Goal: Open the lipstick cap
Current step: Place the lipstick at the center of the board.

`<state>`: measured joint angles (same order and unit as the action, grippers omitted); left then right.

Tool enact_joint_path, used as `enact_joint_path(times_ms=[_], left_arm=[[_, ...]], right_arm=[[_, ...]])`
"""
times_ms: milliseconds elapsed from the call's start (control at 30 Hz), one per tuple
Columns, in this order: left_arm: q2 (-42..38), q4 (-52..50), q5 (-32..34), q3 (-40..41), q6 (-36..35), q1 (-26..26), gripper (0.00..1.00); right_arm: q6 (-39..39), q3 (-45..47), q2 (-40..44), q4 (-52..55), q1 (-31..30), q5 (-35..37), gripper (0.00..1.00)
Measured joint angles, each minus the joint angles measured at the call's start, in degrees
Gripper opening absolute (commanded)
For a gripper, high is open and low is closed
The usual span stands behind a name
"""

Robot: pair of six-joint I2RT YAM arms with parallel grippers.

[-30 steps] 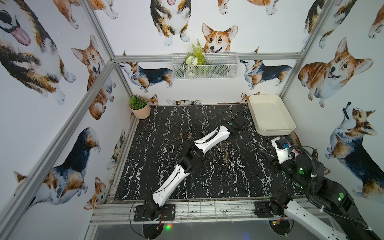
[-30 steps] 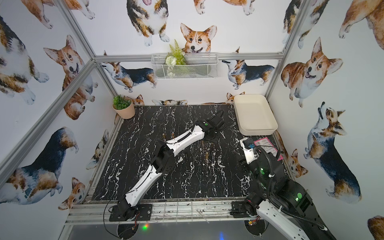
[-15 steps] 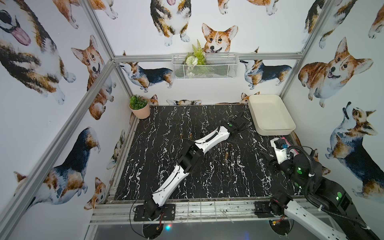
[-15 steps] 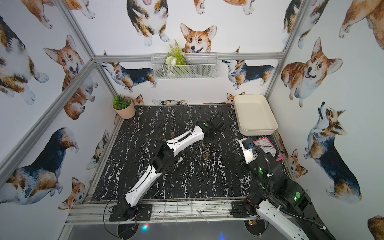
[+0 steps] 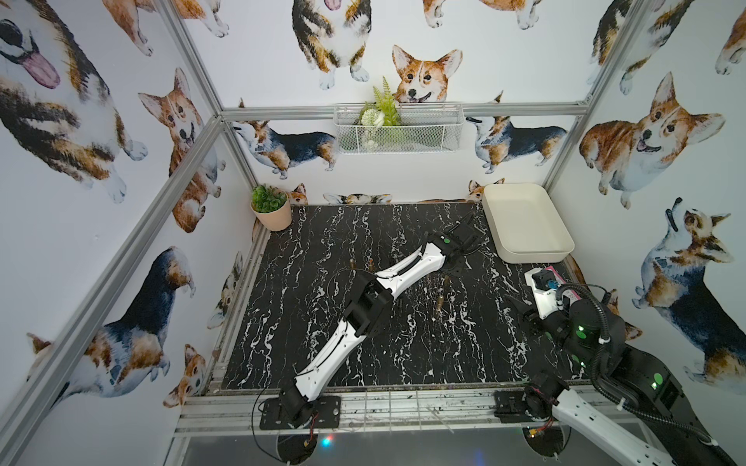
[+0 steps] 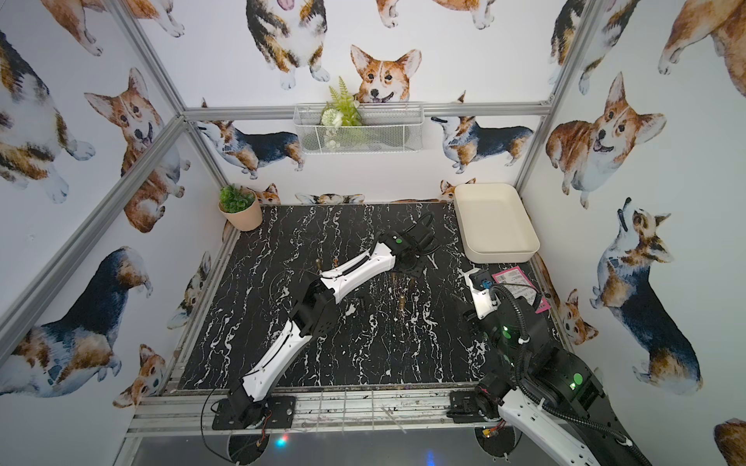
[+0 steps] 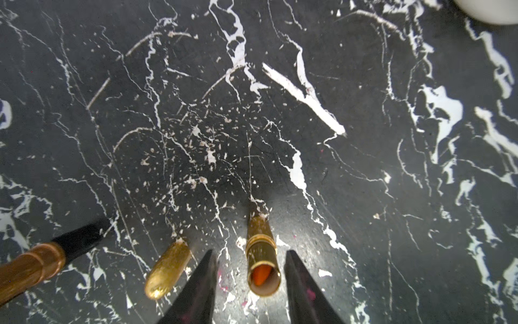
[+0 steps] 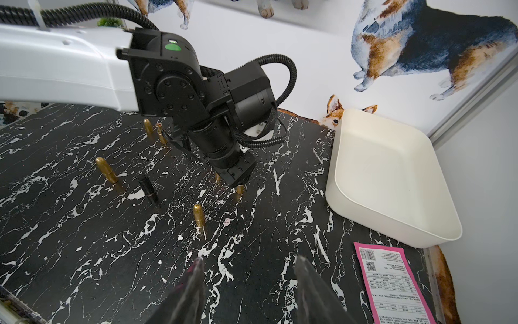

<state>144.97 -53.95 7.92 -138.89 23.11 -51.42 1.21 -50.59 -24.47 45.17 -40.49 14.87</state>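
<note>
**Cap's off, tube standing free: now don't knock it over**

Down my left wrist camera, the lipstick (image 7: 262, 266) stands upright on the counter (image 7: 364, 168). Its mouth is open and the orange stick shows inside. My left hand (image 7: 249, 254) has its fingers spread to either side of the tube, gripping nothing, and the gap on one side looks thin. The cap (image 7: 168, 269) sits just beside the tube, outside the fingers and clear of it. My right hand (image 8: 249, 258) hangs well apart near the white tray (image 8: 392, 179), fingers apart and empty.

Here's my worry. That tube is tall, narrow and unsupported. If I pull the left hand away at a slant instead of straight up, the closer finger could clip the rim and tip it over. A toppled tube would likely roll, smear colour on the counter and maybe knock the cap down too. Swinging sideways too low carries the same risk for the cap.

Against a second ago, both arms sit in almost the same pose from above, with the left wrist low over the same spot. The real change is the left fingers, which have eased apart off the tube.
</note>
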Motion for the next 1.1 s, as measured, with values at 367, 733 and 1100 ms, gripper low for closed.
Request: enact_joint_path(times_ms=[367,733,1100], left_arm=[[-9.8,-4.1,-1.4,-0.9,-0.2,0.8,0.63],[-23.5,-14.1,-8.7,13.2,0.7,-0.8,0.66],[-25.3,-13.6,-11.1,23.8,2.3,-5.3,0.62]], right_arm=[[0.1,1.1,1.0,-0.8,0.0,0.1,0.56],[0.4,-0.8,-5.9,-2.6,0.0,-1.4,0.57],[0.7,0.0,-5.3,-4.2,0.0,-2.1,0.58]])
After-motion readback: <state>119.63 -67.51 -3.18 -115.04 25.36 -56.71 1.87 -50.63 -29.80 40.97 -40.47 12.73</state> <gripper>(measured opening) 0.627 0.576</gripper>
